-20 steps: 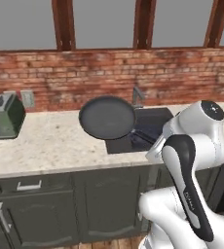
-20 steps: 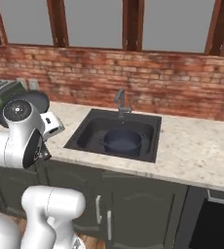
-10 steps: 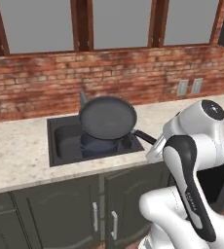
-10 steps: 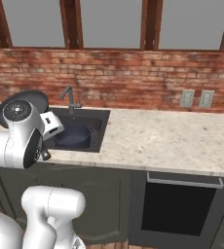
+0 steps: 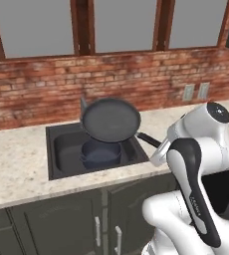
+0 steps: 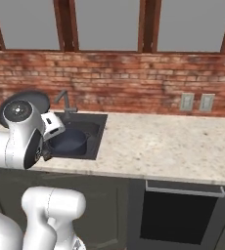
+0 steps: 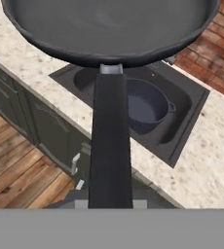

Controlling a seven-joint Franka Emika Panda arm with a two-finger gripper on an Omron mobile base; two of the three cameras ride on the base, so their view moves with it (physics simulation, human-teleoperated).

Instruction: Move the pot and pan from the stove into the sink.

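The shallow round black frying pan (image 5: pixel 111 119) hangs tilted above the dark grey rectangular sink (image 5: pixel 61 154), its long handle clenched in the tool (image 7: pixel 110 204). The deep blue-grey pot (image 5: pixel 101 154) already sits in the basin, leaving little free room beside it; speckled worktop (image 6: pixel 163 146) surrounds the rim.

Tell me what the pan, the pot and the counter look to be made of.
The pan: dark metal, probably coated; matte black with a soft sheen on its bowl. The pot: blue-grey metal or enamel, going by its smooth, even walls; the render leaves that open. The counter: polished stone, likely granite, judging by its beige speckled surface.
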